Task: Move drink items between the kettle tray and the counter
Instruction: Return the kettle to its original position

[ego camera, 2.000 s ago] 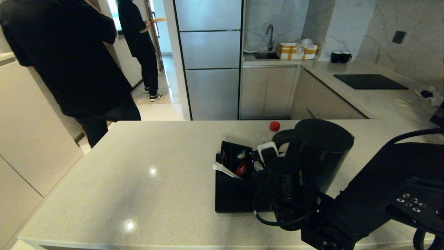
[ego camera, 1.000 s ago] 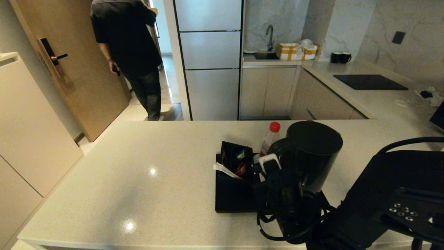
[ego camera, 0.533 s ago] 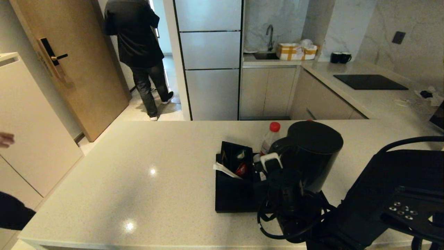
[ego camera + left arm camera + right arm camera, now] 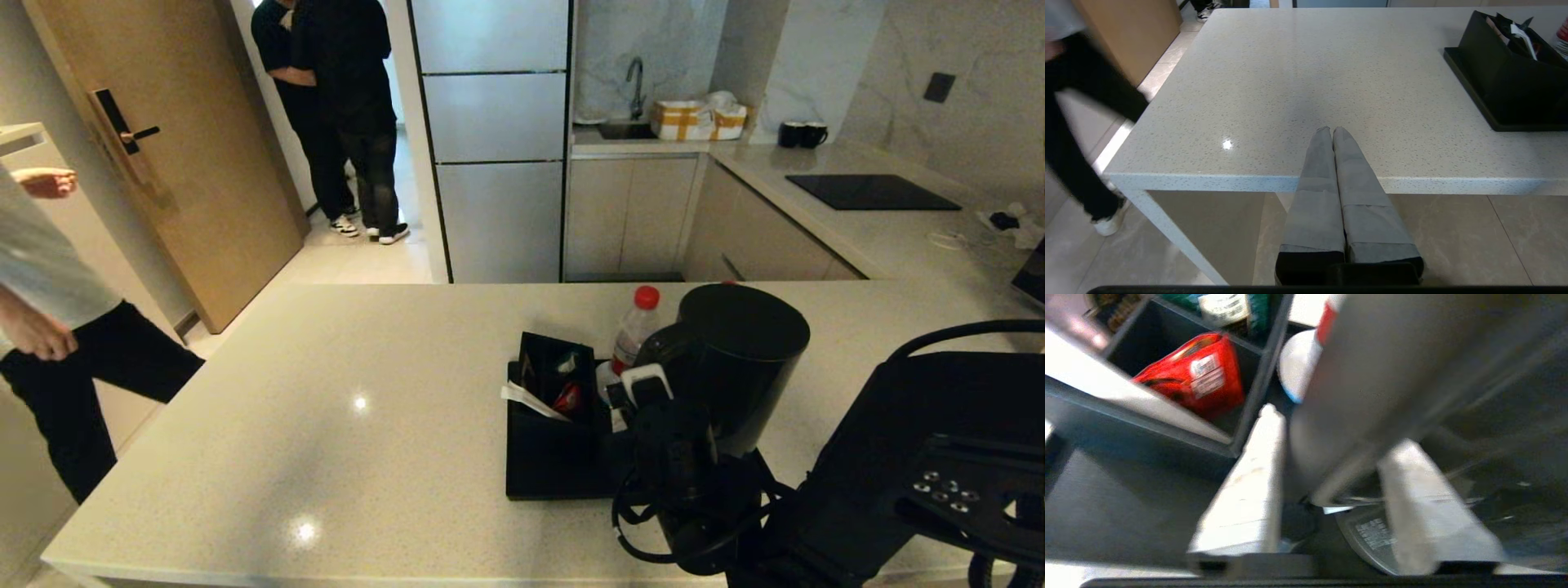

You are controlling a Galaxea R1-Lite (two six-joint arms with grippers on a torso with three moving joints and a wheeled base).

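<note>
right claw [image 4: 1331, 457] spread w/ kettle handle [image 4: 1372, 396] between fingers, sachet box [image 4: 1180, 379] just beside; left claw [image 4: 1331, 132] pressed together over desk [image 4: 1298, 77].

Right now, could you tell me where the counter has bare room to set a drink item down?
The counter is bare from its left edge across to the kettle tray, in front of the parked left gripper. It is crowded on the tray: sachet box, water bottle, kettle and right gripper sit close together.
</note>
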